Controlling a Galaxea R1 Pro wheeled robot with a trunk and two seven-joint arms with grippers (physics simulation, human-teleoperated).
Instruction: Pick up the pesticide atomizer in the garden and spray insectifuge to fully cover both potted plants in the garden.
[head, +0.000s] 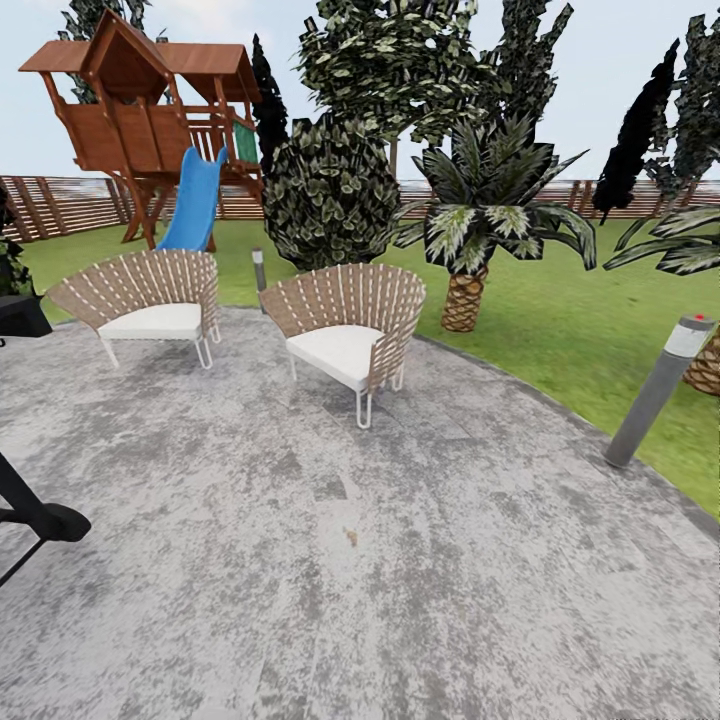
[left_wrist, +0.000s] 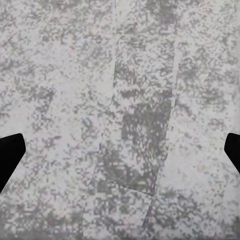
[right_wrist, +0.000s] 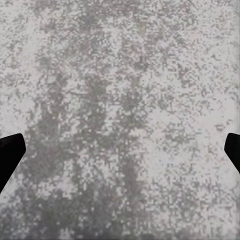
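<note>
Grey mottled paving (head: 300, 560) is spreading below both wide-parted, empty grippers (left_wrist: 120, 152) (right_wrist: 120, 152); two wicker chairs (head: 345, 330) are sitting far, lawn (head: 560, 320) beyond.

The right wrist view looks straight at the mottled grey paved ground (right_wrist: 120, 100), with light and darker grey speckles and a broad darker band through the middle. The right gripper (right_wrist: 120, 155) has its two black fingers (right_wrist: 10, 155) at the opposite edges of the picture, wide apart, with nothing between them but the paving.
</note>
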